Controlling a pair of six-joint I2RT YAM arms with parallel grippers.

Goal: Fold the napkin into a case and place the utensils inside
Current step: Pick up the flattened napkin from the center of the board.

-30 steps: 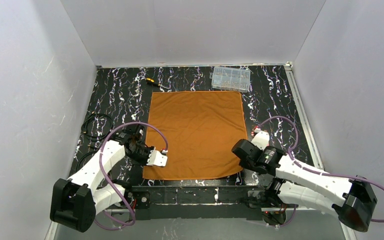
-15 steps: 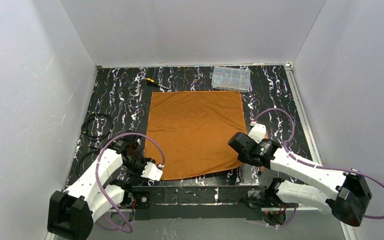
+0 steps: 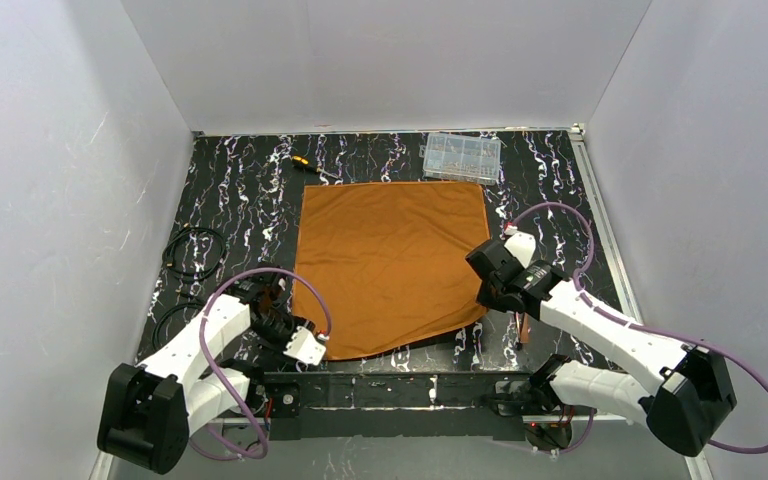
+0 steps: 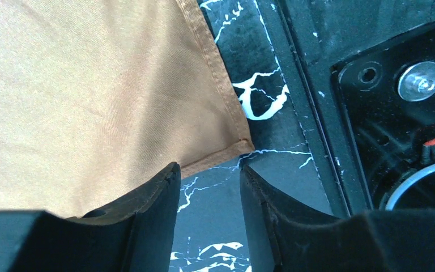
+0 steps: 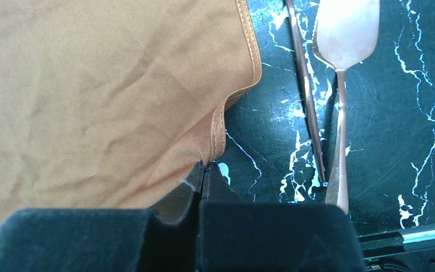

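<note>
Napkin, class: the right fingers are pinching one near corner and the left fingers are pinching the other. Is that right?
No. The right fingers do pinch one near corner of the napkin, but the left fingers are open; the other corner lies free on the table ahead of them, as the left wrist view shows.
</note>
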